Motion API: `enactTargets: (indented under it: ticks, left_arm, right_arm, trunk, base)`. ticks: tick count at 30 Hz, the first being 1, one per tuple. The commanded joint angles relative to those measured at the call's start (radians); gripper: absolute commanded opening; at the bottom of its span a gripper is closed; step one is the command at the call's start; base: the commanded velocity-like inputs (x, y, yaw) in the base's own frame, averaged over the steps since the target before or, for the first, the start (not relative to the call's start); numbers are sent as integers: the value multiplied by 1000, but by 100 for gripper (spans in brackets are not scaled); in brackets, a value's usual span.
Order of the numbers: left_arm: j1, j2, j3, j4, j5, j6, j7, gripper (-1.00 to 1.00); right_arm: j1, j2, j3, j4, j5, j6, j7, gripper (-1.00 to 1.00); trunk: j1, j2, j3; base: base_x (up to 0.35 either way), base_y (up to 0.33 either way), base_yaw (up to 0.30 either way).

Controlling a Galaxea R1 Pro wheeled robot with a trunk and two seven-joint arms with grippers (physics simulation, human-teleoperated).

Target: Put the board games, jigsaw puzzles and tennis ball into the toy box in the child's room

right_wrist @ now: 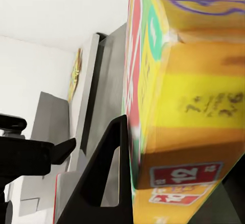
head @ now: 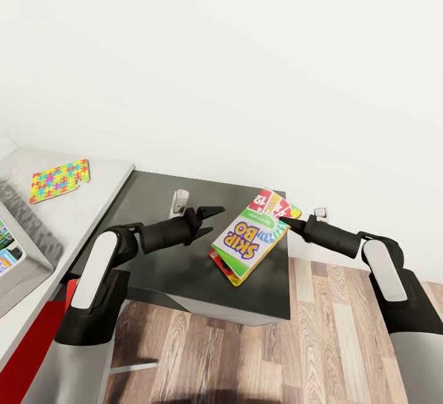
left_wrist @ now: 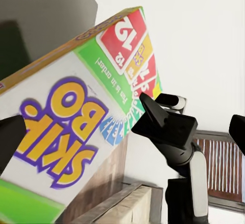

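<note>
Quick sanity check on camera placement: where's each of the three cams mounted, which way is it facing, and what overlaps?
Head view: on the head, looking forward and down at the dark table; both arms show, right gripper on the Skip-Bo box.
Left wrist view: on the left arm, looking along its fingers at the box's printed top and the right gripper.
Right wrist view: on the right arm, looking along the box's edge; left gripper beyond.
Shared: the Skip-Bo box in all three.

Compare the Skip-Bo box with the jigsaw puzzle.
The green and white Skip-Bo board game box is held up, tilted, in the right claw over the dark table; the multicoloured jigsaw puzzle lies flat on the grey table, untouched. The first bears lettering and card pictures, the second puzzle pieces. Both are flat and roughly rectangular.
</note>
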Motion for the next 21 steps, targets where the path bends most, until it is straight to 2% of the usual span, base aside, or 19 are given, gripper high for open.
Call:
enactTargets:
  ticks: [1, 5, 11, 21]
  left_arm:
    - [-1, 0, 1, -1, 10, 2, 10, 100]
    - [-1, -3, -2, -1, 10, 1, 2, 100]
    - [-6, -15, -5, -2, 10, 0, -1, 100]
    - [-6, -17, -4, -2, 10, 2, -8, 100]
  right_arm:
    - [-1, 0, -1, 0, 7, 4, 9, -100]
    - [0, -2, -2, 0, 6, 5, 10, -100]
    - [1, -15, -6, -1, 4, 6, 11, -100]
    - [1, -26, -7, -2, 2, 6, 12, -100]
  trunk:
    - [0, 0, -1]
    - [0, 0, -1]
    - [-23, 42, 18]
    - [-61, 112, 49]
  base:
    - [0, 0, 0]
    - [0, 0, 0]
    - [0, 0, 0]
    - [0, 0, 0]
